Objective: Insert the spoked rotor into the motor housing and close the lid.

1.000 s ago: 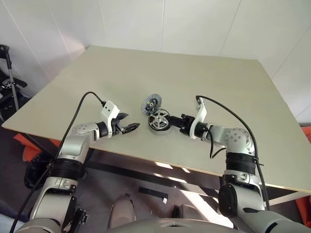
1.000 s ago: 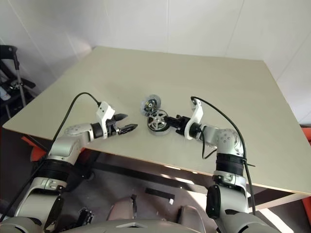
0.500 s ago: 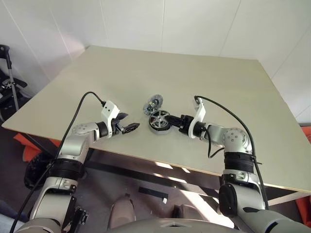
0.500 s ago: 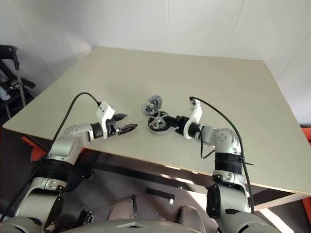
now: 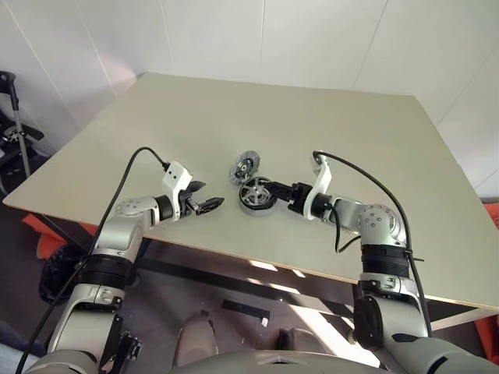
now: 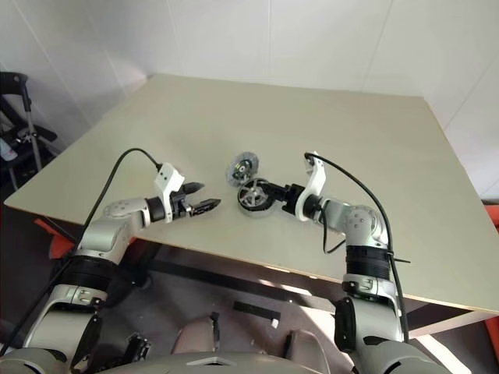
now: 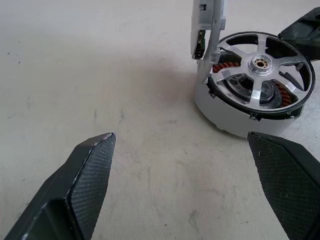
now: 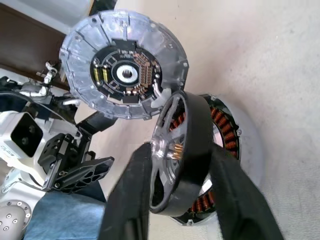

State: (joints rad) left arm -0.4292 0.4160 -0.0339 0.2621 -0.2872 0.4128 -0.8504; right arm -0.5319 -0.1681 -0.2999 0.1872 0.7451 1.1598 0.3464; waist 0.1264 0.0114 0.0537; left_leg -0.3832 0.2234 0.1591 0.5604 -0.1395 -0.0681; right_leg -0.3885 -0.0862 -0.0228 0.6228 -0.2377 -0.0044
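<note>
The spoked rotor (image 8: 192, 120), black-rimmed with silver spokes, sits tilted in the motor housing (image 7: 220, 112), and copper windings show beneath it. Both lie near the table's front edge, at its middle (image 5: 256, 195). My right gripper (image 5: 276, 189) reaches in from the right and is open, its fingers apart on either side of the rotor's rim. The lid (image 8: 122, 72), a silvery disc with a dark centre, stands on edge just behind the housing (image 5: 244, 166). My left gripper (image 5: 209, 204) hovers open to the left of the housing, with nothing between its fingers.
The pale table (image 5: 312, 117) stretches bare behind and to both sides of the parts. Its front edge runs just beneath both grippers. A black stand (image 5: 12, 117) and other gear stand on the floor off the table's left side.
My right gripper's fingers have spread apart around the rotor, and the rotor has settled lower into the housing. The left arm has kept still.
</note>
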